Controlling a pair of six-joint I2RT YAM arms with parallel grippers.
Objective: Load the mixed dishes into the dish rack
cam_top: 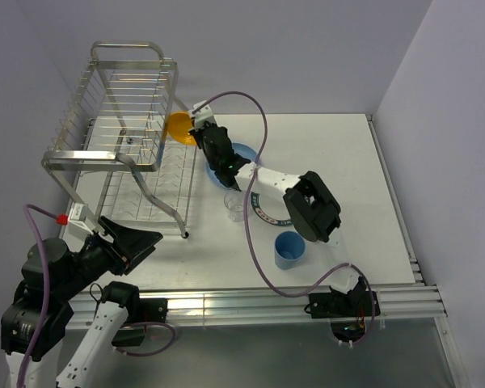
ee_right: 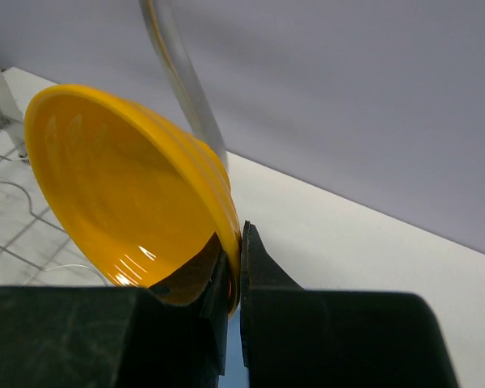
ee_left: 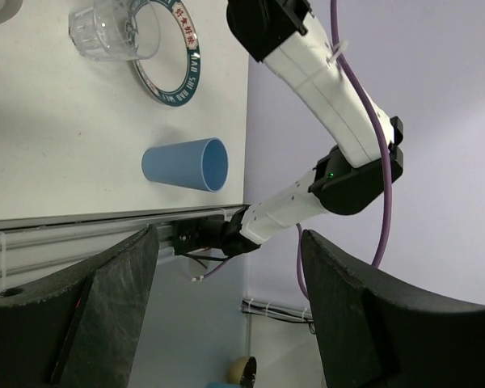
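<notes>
Since the glossy orange-yellow bowl (ee_right: 121, 186) hangs tilted on edge, its rim pinched in the right tool (ee_right: 236, 242), just beside the right end of the tall silver wire dish rack (cam_top: 105, 162), the coming move likely runs leftward into the rack. The left tool (cam_top: 148, 241), well apart near its base, gapes wide, empty.

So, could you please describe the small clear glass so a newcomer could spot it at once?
Start at the silver wire dish rack on the left. Just right of it, beside the white plate with the teal lettered rim, stands the small clear glass. It alone is see-through; the blue cup nearby is opaque.
</notes>
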